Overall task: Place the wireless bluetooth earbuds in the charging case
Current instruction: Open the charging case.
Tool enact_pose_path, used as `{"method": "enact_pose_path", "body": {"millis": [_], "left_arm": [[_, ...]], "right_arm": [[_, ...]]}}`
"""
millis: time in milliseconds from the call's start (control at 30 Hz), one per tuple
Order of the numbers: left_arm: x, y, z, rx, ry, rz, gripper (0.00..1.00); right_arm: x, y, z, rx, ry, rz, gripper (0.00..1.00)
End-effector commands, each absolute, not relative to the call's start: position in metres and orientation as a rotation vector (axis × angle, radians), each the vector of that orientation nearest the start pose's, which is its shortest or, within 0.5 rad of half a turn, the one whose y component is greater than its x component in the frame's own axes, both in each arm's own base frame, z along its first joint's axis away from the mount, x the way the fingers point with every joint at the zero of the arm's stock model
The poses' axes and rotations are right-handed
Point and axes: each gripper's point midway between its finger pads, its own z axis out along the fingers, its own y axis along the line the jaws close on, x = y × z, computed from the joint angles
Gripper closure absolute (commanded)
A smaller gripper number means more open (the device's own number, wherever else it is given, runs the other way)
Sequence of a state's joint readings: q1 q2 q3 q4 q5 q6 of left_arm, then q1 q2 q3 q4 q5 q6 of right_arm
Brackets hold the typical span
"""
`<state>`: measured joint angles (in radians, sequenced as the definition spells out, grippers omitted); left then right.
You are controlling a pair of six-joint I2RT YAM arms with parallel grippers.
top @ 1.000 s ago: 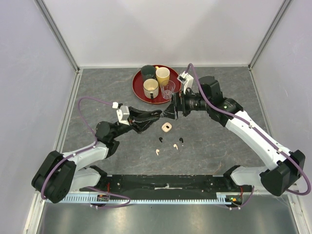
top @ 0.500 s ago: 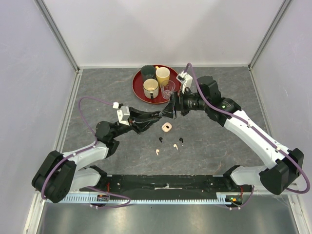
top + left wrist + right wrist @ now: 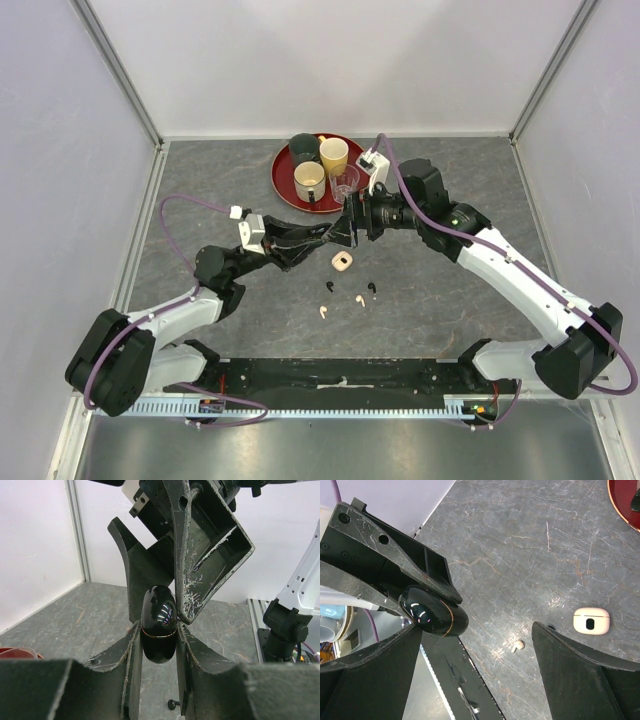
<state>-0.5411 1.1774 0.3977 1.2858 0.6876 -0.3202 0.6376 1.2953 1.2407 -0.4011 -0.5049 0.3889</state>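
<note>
My left gripper (image 3: 159, 632) is shut on a glossy black charging case (image 3: 159, 625) with a thin gold seam and holds it upright above the table; the lid is closed. My right gripper (image 3: 475, 635) is wide open, with its jaws on either side of the case's (image 3: 432, 612) top. One finger (image 3: 200, 555) touches the case's upper right. In the top view the two grippers, left (image 3: 322, 238) and right (image 3: 346, 228), meet mid-table. Two black earbuds (image 3: 329, 286) (image 3: 372, 288) and two cream-white earbuds (image 3: 323, 311) (image 3: 358, 299) lie loose on the table.
A cream-white charging case (image 3: 342, 261) lies just beneath the grippers, and it also shows in the right wrist view (image 3: 591, 620). A red tray (image 3: 285, 185) at the back holds a cream mug (image 3: 309, 180), a yellow cup (image 3: 334, 155), a dark cup (image 3: 303, 147) and a clear glass (image 3: 345, 184).
My right gripper has barely moved, with its open jaws around the black case. The left arm with the case has barely moved.
</note>
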Motion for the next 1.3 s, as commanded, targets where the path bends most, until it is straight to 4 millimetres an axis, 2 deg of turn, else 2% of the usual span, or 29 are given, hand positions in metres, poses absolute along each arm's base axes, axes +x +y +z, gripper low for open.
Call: {"method": "enact_pose_path", "body": {"millis": [0,467,900,1100,1200,1267], "left_arm": [[0.203,-0.272,0.327,0.811,0.820,-1.114,0.98],[0.192,-0.269,0.307,0.841,0.891,-1.135,0.98],[0.193,-0.268,0.296,0.848,0.934,-1.114,0.98],[0.197,-0.265,0.298,0.817,0.938,-1.095,0.98],[0.204,-0.262,0.294,0.788,0.963,-1.066,0.98],[0.211,-0.259,0.292,0.747,0.990,-1.036,0.98]], "right_arm": [[0.261,0.305,0.294,-0.562,2.024,1.082,0.03],[0.272,0.320,0.315,-0.459,1.974,1.182,0.02],[0.268,0.331,0.320,-0.430,1.967,1.295,0.02],[0.267,0.332,0.318,-0.427,1.972,1.306,0.02],[0.260,0.334,0.330,-0.460,1.936,1.355,0.02],[0.253,0.334,0.346,-0.489,1.881,1.391,0.02]]}}
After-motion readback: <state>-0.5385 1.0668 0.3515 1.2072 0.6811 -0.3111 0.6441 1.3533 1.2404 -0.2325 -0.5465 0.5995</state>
